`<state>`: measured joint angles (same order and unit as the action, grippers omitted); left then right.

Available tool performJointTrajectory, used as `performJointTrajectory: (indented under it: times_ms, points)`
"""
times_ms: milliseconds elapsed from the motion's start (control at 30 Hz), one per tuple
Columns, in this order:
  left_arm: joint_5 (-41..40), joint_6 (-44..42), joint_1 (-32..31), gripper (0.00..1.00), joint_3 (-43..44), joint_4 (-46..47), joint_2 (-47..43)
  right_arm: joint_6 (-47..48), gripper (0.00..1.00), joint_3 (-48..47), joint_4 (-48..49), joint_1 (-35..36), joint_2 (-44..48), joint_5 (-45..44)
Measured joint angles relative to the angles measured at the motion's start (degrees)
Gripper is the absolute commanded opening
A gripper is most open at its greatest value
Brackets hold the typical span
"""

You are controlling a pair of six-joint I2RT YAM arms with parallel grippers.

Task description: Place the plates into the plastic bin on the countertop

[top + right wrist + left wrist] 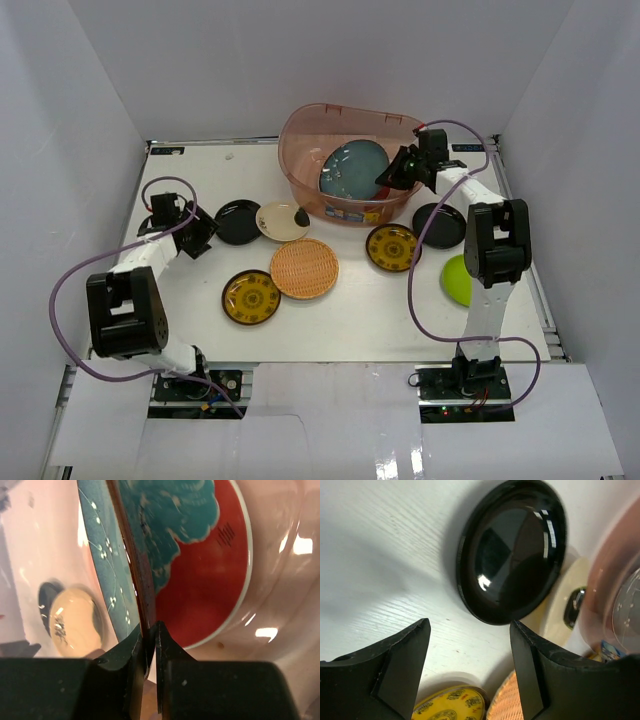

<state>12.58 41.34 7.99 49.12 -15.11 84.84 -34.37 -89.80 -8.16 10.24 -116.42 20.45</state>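
Your right hand [150,628] pinches the blue-teal plate [205,580] in the plastic bin [345,107] at twelve o'clock; left hand [470,625] gapes wide.

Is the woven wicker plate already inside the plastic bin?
No, the wicker plate lies on the countertop in front of the plastic bin, outside it.

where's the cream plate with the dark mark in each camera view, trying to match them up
Top external: the cream plate is left of centre, between a black plate and the plastic bin.
Left wrist: at the right, just beyond the black plate.
Right wrist: lower left, blurred, seen through the bin's wall.
Shared landmark: the plastic bin, next to the plate in all three views.
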Motion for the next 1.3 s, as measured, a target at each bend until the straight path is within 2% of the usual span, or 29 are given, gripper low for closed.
performJointTrajectory:
  times_ms: [67,167,200,267,300,367,400,467,500,533,567,600,633,733,800,867,933,967,1033,1233,1300]
  points:
    - [0.0,0.0,0.6,0.75,0.0,0.3,2.6,0.4,0.10,-0.1,-2.2,0.3,-0.7,-0.6]
    - [0.2,0.1,1.0,0.75,0.3,0.3,6.8,0.5,0.26,-1.5,-3.8,0.4,-1.1,-0.9]
    - [0.4,0.1,1.0,0.75,0.5,0.4,8.0,0.7,0.41,-2.1,-4.1,0.4,-1.1,-0.9]
    - [1.4,0.5,1.0,0.75,1.4,0.9,9.4,1.4,0.55,-3.5,-4.1,0.5,-1.1,-1.5]
    - [1.4,0.5,1.0,0.75,1.9,1.6,9.9,2.0,0.65,-4.1,-4.2,0.5,-1.1,-2.0]
    - [1.8,0.7,1.0,0.73,2.5,2.7,11.1,3.0,0.75,-4.7,-5.0,0.6,-1.1,-2.9]
    - [2.0,0.8,1.0,0.70,2.8,3.2,11.5,3.5,0.84,-4.9,-5.4,0.8,-1.1,-3.5]
    - [2.4,1.4,1.0,0.65,3.3,4.2,12.5,4.6,0.92,-5.1,-6.3,1.4,-1.0,-5.1]
    - [2.5,1.6,1.0,0.58,3.5,4.8,13.0,5.3,0.97,-5.1,-6.6,1.9,-1.0,-6.2]
    - [2.6,1.8,1.0,0.54,3.7,5.3,13.5,6.0,0.98,-5.1,-6.8,2.4,-0.9,-7.1]
    - [2.5,2.1,1.0,0.50,3.9,5.6,14.0,6.7,0.96,-5.1,-7.0,3.0,-0.6,-8.2]
    - [2.4,2.2,1.0,0.42,4.0,6.0,14.5,7.6,0.95,-5.1,-7.7,3.7,-0.1,-9.6]
    - [2.4,2.5,1.1,0.38,4.2,6.3,14.9,8.1,0.95,-5.0,-8.4,4.2,0.7,-10.5]
    - [1.4,2.7,1.1,0.33,4.4,6.6,15.6,9.7,0.95,-3.4,-8.8,5.8,4.7,-13.1]
    - [0.9,2.7,1.1,0.32,4.6,6.6,15.9,10.6,0.96,0.1,-7.1,6.8,9.4,-14.1]
    - [0.2,2.7,1.1,0.20,5.0,6.6,16.1,10.9,0.97,4.5,-4.6,7.8,15.5,-14.6]
    - [-0.2,2.7,1.0,0.15,5.4,6.7,16.4,10.9,0.97,9.4,-1.9,8.8,21.4,-15.0]
    - [-0.2,2.7,1.0,0.08,5.5,6.8,16.6,10.8,0.97,12.1,-0.3,9.5,24.5,-15.0]
    - [-0.2,2.6,1.0,0.01,6.0,7.1,17.1,10.8,0.97,16.6,2.5,10.7,29.2,-15.2]
    - [-0.5,2.2,1.1,0.00,6.9,7.5,17.8,9.1,1.00,31.6,8.7,15.6,37.6,-14.6]
    - [-0.6,2.1,1.2,0.00,6.9,7.4,17.8,7.7,0.92,37.6,10.7,18.0,39.5,-13.6]
